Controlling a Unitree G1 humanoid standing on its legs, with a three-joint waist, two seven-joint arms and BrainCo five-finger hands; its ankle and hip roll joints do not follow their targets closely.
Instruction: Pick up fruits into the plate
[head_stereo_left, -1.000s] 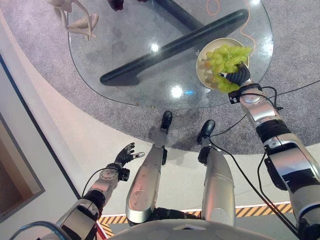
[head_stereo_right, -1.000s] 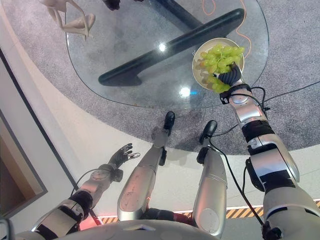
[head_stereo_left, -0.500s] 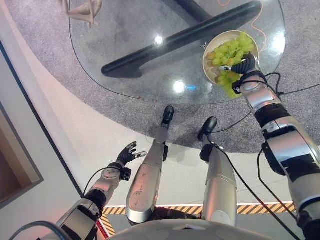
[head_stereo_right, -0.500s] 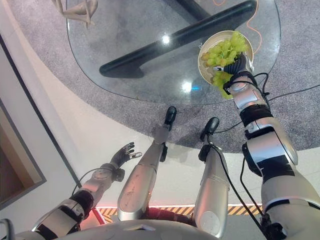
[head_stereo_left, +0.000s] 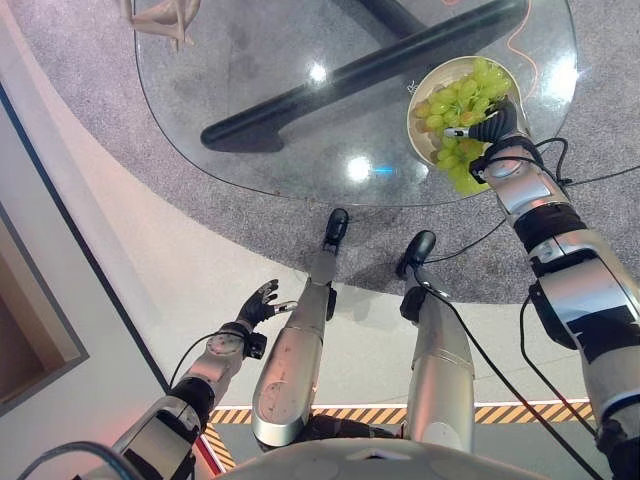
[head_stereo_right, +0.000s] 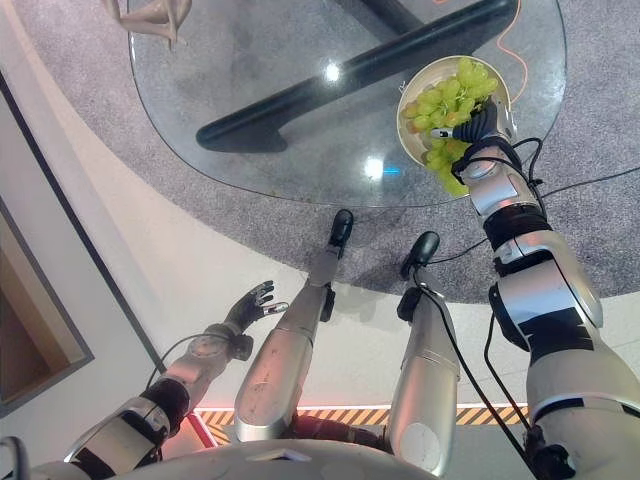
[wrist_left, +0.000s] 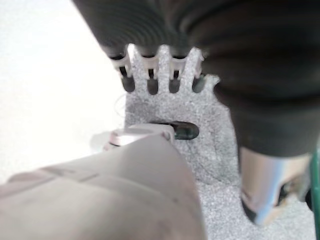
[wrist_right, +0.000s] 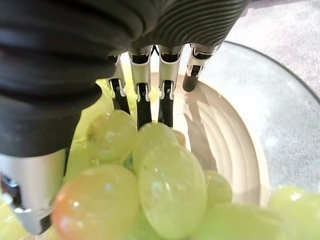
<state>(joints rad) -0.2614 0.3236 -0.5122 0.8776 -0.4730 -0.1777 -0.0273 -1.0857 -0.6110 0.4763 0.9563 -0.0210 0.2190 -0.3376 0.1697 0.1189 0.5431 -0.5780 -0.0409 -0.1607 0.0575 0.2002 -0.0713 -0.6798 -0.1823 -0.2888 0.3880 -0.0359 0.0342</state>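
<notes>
A bunch of green grapes (head_stereo_left: 458, 97) lies across a cream plate (head_stereo_left: 416, 128) near the right edge of the glass table. Part of the bunch hangs over the plate's near rim. My right hand (head_stereo_left: 491, 130) is at that rim, on top of the bunch. In the right wrist view the grapes (wrist_right: 165, 185) sit between the thumb and the fingers (wrist_right: 150, 75), with the plate's ribbed inside (wrist_right: 225, 140) beyond them. My left hand (head_stereo_left: 258, 300) hangs low at my left side with its fingers (wrist_left: 160, 82) spread and nothing in it.
The rounded glass table (head_stereo_left: 250, 170) has a dark crossed base (head_stereo_left: 330, 90) showing through it. A beige figurine (head_stereo_left: 160, 15) stands at its far left. An orange cord (head_stereo_left: 520, 45) runs by the plate. Grey carpet surrounds the table, with pale floor nearer me.
The camera has shifted. My right hand has opened and let go of the grapes, and part of the bunch still droops over the near rim. The left hand has stayed low.
</notes>
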